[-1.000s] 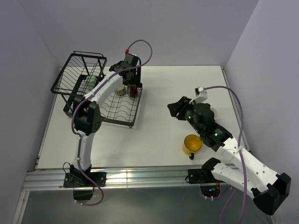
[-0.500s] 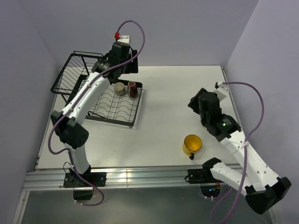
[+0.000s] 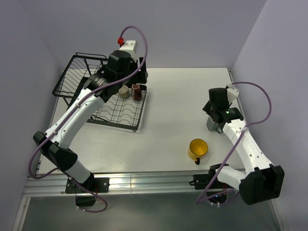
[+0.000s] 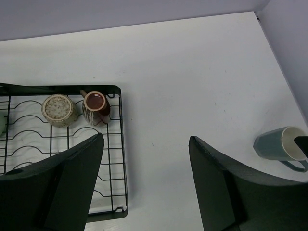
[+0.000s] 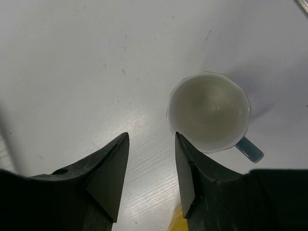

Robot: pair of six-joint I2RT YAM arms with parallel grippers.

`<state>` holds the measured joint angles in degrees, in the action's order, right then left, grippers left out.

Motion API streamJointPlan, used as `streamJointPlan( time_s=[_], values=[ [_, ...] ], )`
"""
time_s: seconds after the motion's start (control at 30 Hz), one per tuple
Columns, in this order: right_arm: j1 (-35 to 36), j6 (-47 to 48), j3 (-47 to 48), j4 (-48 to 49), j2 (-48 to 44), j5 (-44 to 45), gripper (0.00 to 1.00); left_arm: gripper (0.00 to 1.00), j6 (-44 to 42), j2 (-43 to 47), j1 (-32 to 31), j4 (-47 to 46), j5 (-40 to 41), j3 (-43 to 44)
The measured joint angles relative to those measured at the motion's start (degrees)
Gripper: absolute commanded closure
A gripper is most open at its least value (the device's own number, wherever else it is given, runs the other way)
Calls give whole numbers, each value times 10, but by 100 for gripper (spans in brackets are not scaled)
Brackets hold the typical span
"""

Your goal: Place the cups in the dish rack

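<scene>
The black wire dish rack (image 3: 82, 72) stands at the back left. A beige speckled cup (image 3: 124, 91) and a small dark brown mug (image 3: 136, 91) sit in its flat tray; both also show in the left wrist view, the beige cup (image 4: 58, 109) left of the brown mug (image 4: 94, 106). My left gripper (image 3: 132, 72) is open and empty, high above the tray's right edge (image 4: 145, 139). A yellow mug (image 3: 198, 149) stands on the table front right. My right gripper (image 3: 214, 116) is open and empty (image 5: 151, 137), over a grey-blue mug (image 5: 209, 110). The pale green tumbler is hidden.
The grey-blue mug (image 3: 213, 125) has a white inside and a handle, and stands near the table's right edge; it also shows in the left wrist view (image 4: 281, 144). The right wall runs close beside it. A sliver of the yellow mug (image 5: 175, 224) shows below my right fingers.
My left gripper has risen from the tray, leaving the brown mug beside the beige cup. My right arm has swung right and now hangs over the grey-blue mug.
</scene>
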<state>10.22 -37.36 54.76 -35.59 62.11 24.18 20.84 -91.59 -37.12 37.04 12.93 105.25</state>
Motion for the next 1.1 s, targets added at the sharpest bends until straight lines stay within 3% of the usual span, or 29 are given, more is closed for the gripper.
streamJointPlan(
  time_s=[0.87, 0.97, 1.0, 1.03, 1.1],
  values=[
    [-68, 26, -19, 59, 146, -49, 53, 22, 1, 17, 0, -26, -26, -68],
    [-70, 30, -19, 64, 171, -60, 67, 22, 4, 17, -1, -26, -26, -72],
    [-70, 32, -19, 66, 179, -64, 75, 22, 4, 17, -2, -27, -26, -73],
    [-71, 34, -19, 67, 184, -67, 90, 22, 5, 18, -2, -27, -26, -75],
    [-73, 45, -18, 67, 187, -64, 100, 22, 9, 18, -3, -27, -26, -79]
  ],
)
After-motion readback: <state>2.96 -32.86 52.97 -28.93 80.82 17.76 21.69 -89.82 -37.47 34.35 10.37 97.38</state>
